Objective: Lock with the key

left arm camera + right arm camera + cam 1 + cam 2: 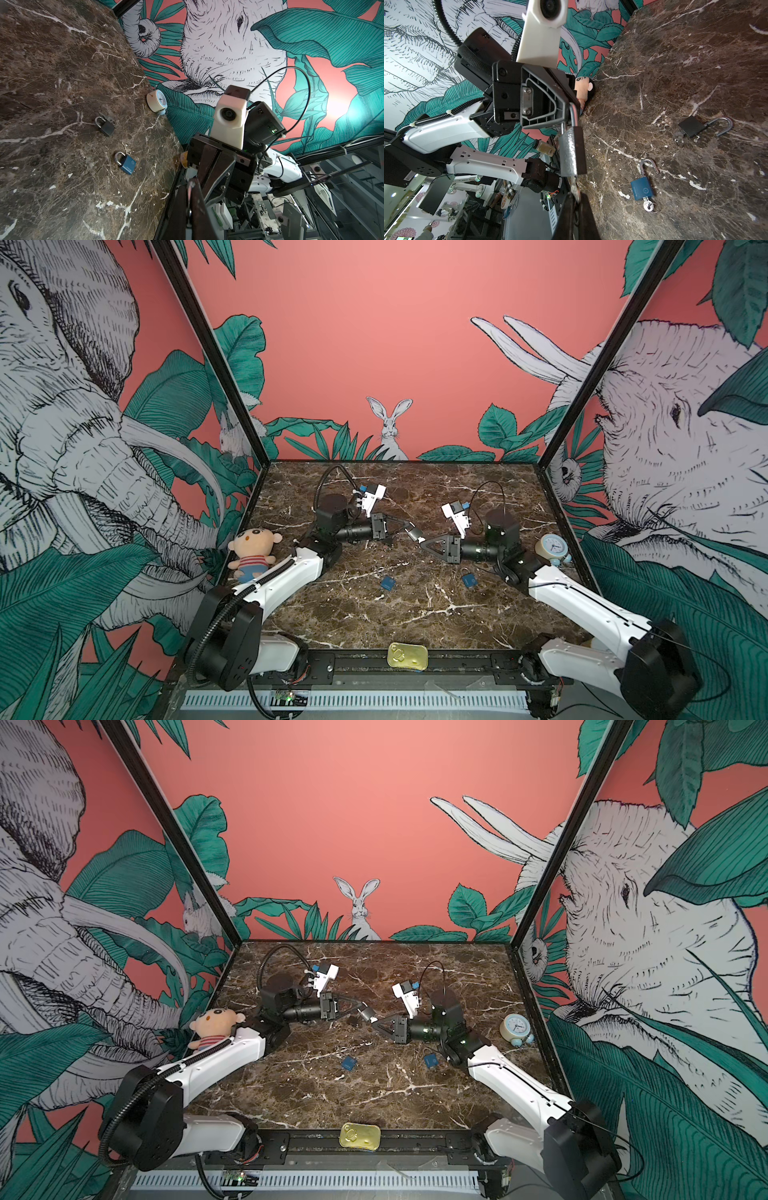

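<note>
A silver padlock (pixel 411 531) (pixel 572 151) hangs in mid-air over the middle of the marble table (pixel 415 614). My left gripper (pixel 404 526) (pixel 571 113) is shut on its shackle; in the left wrist view my left gripper (pixel 189 187) pinches a thin metal bar and hides the lock body. The key (pixel 574 187) sticks out of the padlock's base. From the opposite side my right gripper (pixel 422 540) (pixel 576 197) is shut on that key. In both top views the two grippers meet tip to tip.
Two blue padlocks (pixel 387 583) (pixel 469 580) lie on the marble nearer the front; one (pixel 642 187) has its shackle open and a key in it. A black padlock (pixel 691 128) lies open too. Plush doll (pixel 251 551) at left, alarm clock (pixel 552 548) at right, tin (pixel 407 655) on the front rail.
</note>
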Robot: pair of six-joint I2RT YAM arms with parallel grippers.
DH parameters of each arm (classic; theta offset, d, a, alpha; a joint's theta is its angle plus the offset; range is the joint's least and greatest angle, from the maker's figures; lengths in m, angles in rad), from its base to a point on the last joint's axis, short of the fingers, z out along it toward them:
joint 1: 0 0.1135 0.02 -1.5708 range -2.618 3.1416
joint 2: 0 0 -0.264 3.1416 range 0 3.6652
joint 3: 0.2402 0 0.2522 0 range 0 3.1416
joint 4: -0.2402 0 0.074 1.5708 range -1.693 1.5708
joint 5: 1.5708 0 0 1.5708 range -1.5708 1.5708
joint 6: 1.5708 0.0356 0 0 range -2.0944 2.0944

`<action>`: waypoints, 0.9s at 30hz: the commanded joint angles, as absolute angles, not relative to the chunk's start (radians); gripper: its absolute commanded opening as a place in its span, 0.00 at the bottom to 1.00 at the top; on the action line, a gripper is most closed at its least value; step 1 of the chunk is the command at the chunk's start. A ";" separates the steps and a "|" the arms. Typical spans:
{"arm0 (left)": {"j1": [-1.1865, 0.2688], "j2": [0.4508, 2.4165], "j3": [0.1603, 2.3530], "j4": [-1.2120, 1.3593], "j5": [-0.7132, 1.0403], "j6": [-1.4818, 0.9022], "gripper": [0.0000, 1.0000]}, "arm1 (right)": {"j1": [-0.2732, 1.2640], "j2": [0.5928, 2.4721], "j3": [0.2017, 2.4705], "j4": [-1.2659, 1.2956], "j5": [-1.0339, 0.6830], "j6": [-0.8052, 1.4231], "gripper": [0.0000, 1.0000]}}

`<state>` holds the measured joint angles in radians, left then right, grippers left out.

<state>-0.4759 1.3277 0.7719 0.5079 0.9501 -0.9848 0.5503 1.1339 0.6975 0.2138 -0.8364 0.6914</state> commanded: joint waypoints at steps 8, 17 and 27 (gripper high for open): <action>-0.393 1.293 0.808 0.662 0.906 -1.074 0.00 | 0.548 1.094 0.648 0.133 -0.842 0.666 0.00; -0.383 1.288 0.797 0.677 0.920 -1.086 0.00 | 0.546 1.079 0.644 0.124 -0.834 0.671 0.00; -0.425 1.308 0.842 0.287 0.910 -0.807 0.00 | 0.495 1.037 0.662 -0.057 -0.614 0.599 0.00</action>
